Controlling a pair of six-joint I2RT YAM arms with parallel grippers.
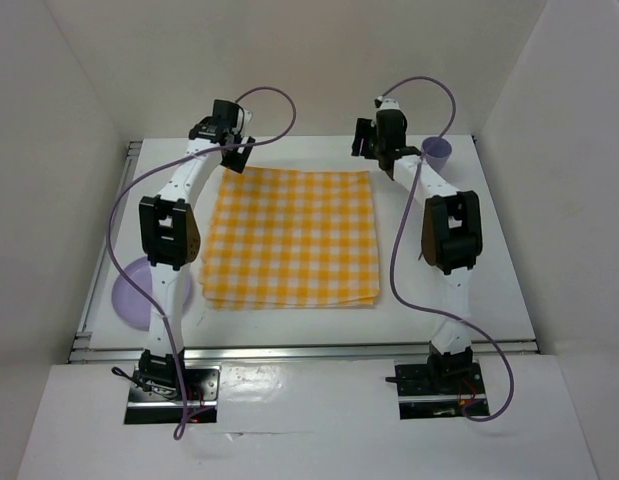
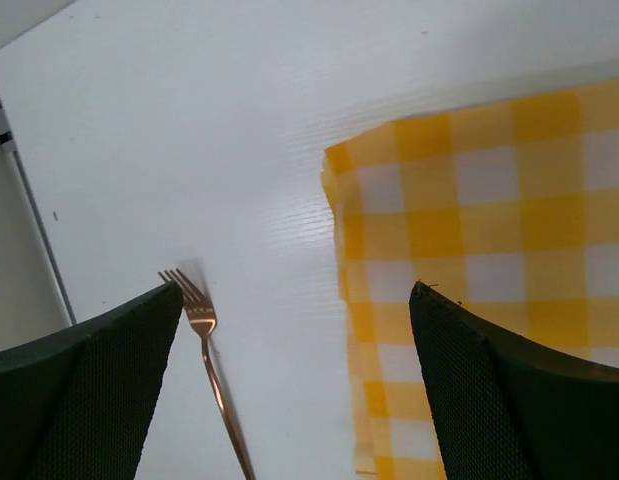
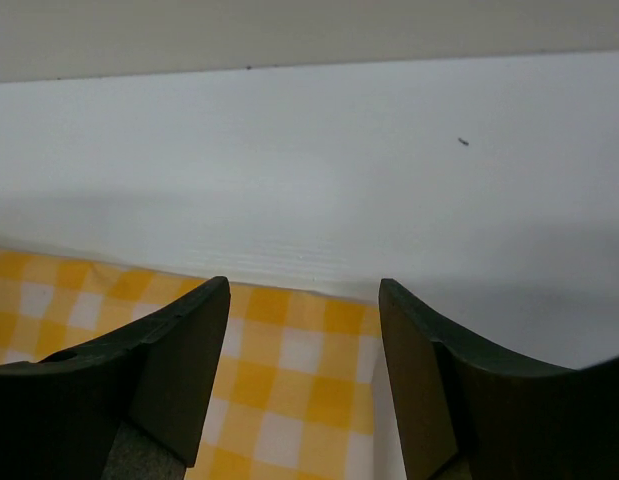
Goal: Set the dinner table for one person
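Note:
A yellow-and-white checked cloth (image 1: pixel 294 238) lies flat on the middle of the white dinner table (image 1: pixel 489 250). My left gripper (image 1: pixel 234 152) is open and empty over the cloth's far left corner (image 2: pixel 469 200); in the left wrist view (image 2: pixel 296 290) its jaws stand wide apart. A copper fork (image 2: pixel 214 370) lies on the bare table just left of the cloth. My right gripper (image 1: pixel 374 148) is open and empty over the cloth's far right corner (image 3: pixel 289 350), shown in the right wrist view (image 3: pixel 304 285).
A purple cup (image 1: pixel 437 152) stands at the far right, close to the right arm. A purple plate (image 1: pixel 134 290) lies at the near left, partly hidden by the left arm. White walls enclose the table on three sides.

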